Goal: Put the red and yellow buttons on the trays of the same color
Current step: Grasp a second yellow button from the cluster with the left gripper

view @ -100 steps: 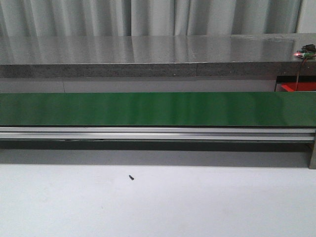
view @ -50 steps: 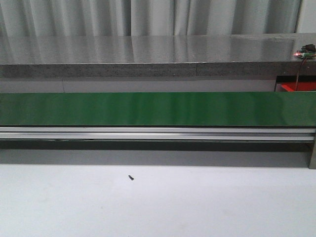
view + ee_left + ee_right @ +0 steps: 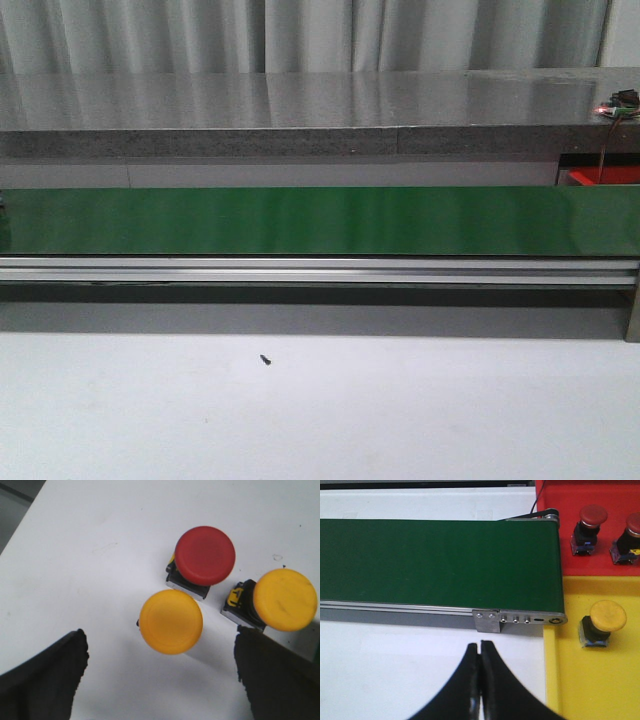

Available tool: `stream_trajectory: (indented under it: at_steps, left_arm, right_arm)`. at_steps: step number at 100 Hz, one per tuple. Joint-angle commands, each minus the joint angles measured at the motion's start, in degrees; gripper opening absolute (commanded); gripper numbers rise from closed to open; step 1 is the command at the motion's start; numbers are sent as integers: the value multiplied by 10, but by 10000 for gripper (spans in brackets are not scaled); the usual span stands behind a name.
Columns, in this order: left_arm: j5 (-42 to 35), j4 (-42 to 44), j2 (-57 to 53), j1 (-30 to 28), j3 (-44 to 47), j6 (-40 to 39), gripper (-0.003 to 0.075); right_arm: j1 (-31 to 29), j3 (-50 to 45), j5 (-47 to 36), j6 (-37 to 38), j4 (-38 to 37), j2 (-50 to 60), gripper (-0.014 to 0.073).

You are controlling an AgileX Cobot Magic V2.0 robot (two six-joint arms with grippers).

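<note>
In the left wrist view a red button [image 3: 204,555] and two yellow buttons [image 3: 170,621] [image 3: 284,600] stand close together on the white table. My left gripper [image 3: 161,652] hangs open above them, the nearer yellow button just beyond the gap between its fingers. In the right wrist view the red tray [image 3: 600,550] holds two red buttons [image 3: 590,522] [image 3: 629,536]. The yellow tray [image 3: 570,680] beside it holds one yellow button [image 3: 603,622]. My right gripper [image 3: 480,645] is shut on nothing over the white table, near the belt's end. Neither gripper shows in the front view.
A green conveyor belt [image 3: 320,220] on an aluminium rail runs across the front view, with a grey counter [image 3: 300,110] behind it. The belt's end [image 3: 520,617] stands next to the trays. A small dark screw [image 3: 266,359] lies on the white table.
</note>
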State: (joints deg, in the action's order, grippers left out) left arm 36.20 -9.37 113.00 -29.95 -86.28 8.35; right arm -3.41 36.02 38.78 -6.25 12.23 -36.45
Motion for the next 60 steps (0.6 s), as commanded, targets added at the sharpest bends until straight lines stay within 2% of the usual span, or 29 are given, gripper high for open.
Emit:
stream_trajectory:
  at_steps: [1,40,49,60]
  left_arm:
    - [-46,-15,-17,-1,-18,2,586]
    - [-92,-39,12,0,-18,2,575]
    - [-94,-42,13,0,-18,2,507]
    - [-92,-42,13,0,-18,2,364]
  right_arm:
    - [1,15,-37,-3,6,1,-67]
    - [1,15,-36,-3,8,1,-67]
    - [1,15,-36,-3,8,1,-67]
    - [1,15,-36,-3,11,1,-67]
